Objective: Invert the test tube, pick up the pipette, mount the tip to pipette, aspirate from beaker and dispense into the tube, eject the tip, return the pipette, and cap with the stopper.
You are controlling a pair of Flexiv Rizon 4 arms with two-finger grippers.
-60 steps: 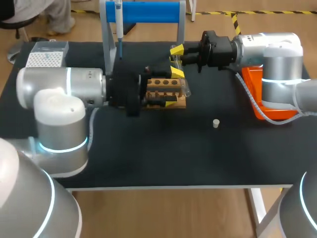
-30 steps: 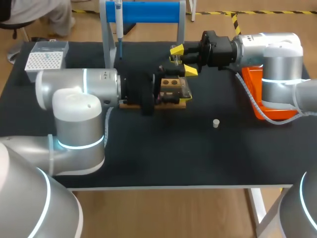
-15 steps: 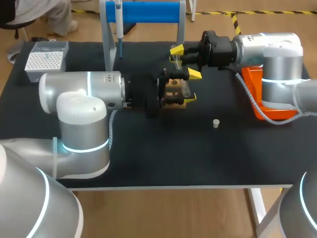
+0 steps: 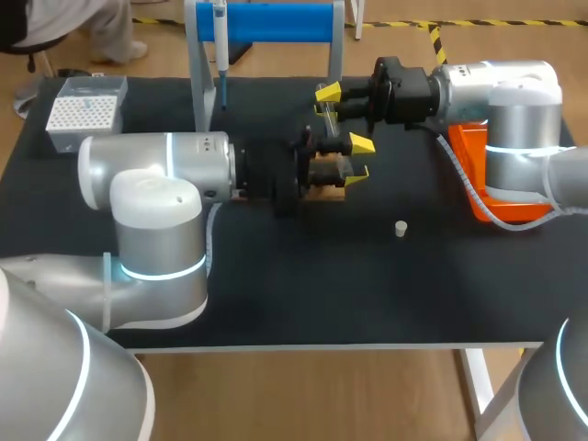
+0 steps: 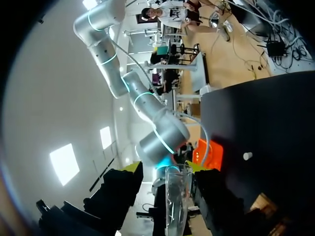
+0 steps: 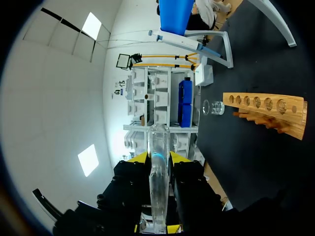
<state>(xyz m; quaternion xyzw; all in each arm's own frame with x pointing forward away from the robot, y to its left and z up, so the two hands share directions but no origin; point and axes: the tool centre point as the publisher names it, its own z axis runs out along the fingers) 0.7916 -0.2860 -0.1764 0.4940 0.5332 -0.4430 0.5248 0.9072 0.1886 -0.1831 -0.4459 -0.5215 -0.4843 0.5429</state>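
Two arms now meet near the tabletop's far edge: my left gripper (image 4: pixel 358 159) has slid past the rack (image 6: pixel 266 105), jaws spread around the test tube (image 6: pixel 158 177) my right gripper (image 6: pixel 158 160) pinches, likely for the inverting handover.

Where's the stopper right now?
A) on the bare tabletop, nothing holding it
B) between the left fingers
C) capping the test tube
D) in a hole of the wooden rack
A: the small white stopper stands alone on the black table, with nothing touching it.
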